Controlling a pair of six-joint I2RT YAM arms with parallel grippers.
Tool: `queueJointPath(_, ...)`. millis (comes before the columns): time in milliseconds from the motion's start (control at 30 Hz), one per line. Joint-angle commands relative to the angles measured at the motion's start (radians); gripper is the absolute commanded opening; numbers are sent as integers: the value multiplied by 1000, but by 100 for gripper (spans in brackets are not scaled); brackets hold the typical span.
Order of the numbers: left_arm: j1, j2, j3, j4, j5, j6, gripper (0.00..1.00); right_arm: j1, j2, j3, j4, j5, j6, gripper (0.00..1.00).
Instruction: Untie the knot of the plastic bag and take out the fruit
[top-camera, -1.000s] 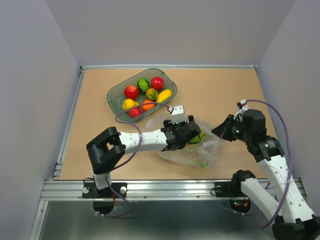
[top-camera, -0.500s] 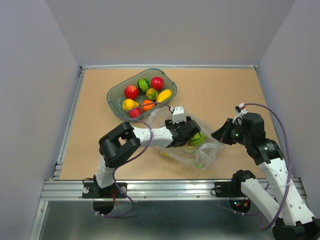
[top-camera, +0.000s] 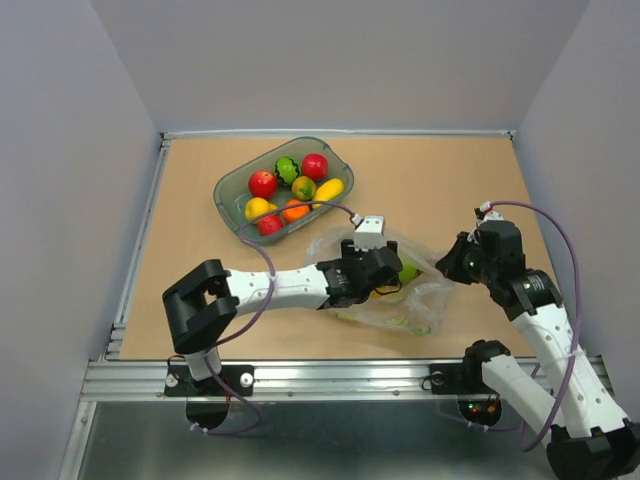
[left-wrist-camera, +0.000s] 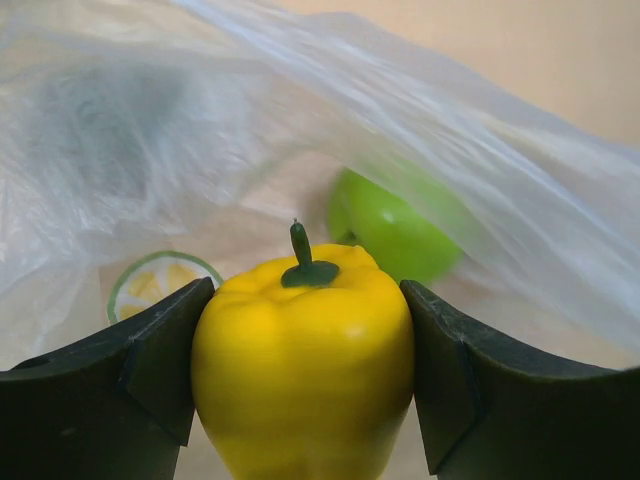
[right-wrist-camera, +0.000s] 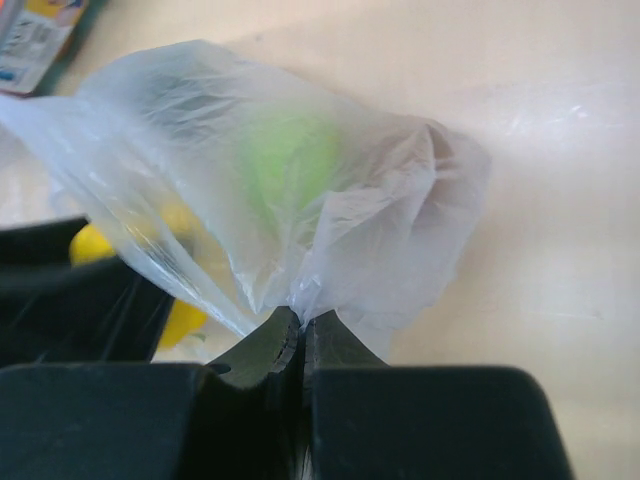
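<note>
The clear plastic bag (top-camera: 415, 308) lies on the table in front of the arms, its mouth open to the left. My left gripper (top-camera: 386, 270) reaches inside it. In the left wrist view both fingers (left-wrist-camera: 160, 360) press the sides of the yellow pepper (left-wrist-camera: 305, 350), which stands stem up. The green apple (left-wrist-camera: 400, 232) lies just behind it under the plastic bag (left-wrist-camera: 200, 120). My right gripper (top-camera: 447, 262) is shut on a pinched fold of the plastic bag (right-wrist-camera: 330, 190) at its right end. The green apple (right-wrist-camera: 285, 150) shows blurred through the plastic.
A grey-green tray (top-camera: 224, 186) stands at the back left of the bag, holding red apples (top-camera: 263, 183), an orange and other fruit pieces. Table walls rise at the left, back and right. A metal rail runs along the near edge.
My left gripper has pushed further right into the bag and its jaws have narrowed onto the yellow pepper. The right gripper keeps its pinch on the bag, shifted slightly.
</note>
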Motion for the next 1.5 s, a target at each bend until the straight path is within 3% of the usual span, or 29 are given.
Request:
queueJointPath(0,-41,-160,-51,129,110,182,20,6,34,79,8,134,-46,0)
queueJointPath(100,-44,-270,-102,187,284,275,20,6,57,82,8,174,-26,0)
queueJointPath(300,9,-408,-74,172,421,336,20,6,54,87,8,206,-13,0)
queueJointPath(400,164,-478,-25,119,484,290,21,6,41,81,8,206,-7,0)
queueJointPath(667,494,-545,59,-15,403,353,22,6,-25,59,2,172,20,1)
queueJointPath(867,822,-443,21,-23,361,356,25,6,-57,61,-18,149,36,1)
queueJointPath(967,886,-351,47,2,317,402,27,6,-65,64,-26,139,40,0)
queueJointPath(1100,925,-235,99,35,187,508,36,4,-69,70,-39,106,48,1)
queueJointPath(1267,942,-122,127,112,122,629,49,6,-74,82,-59,91,69,1)
queueJointPath(1333,943,-75,148,117,85,684,66,6,-80,88,-70,91,76,1)
queueJointPath(1467,943,-45,162,106,90,723,87,6,-83,101,-96,97,80,1)
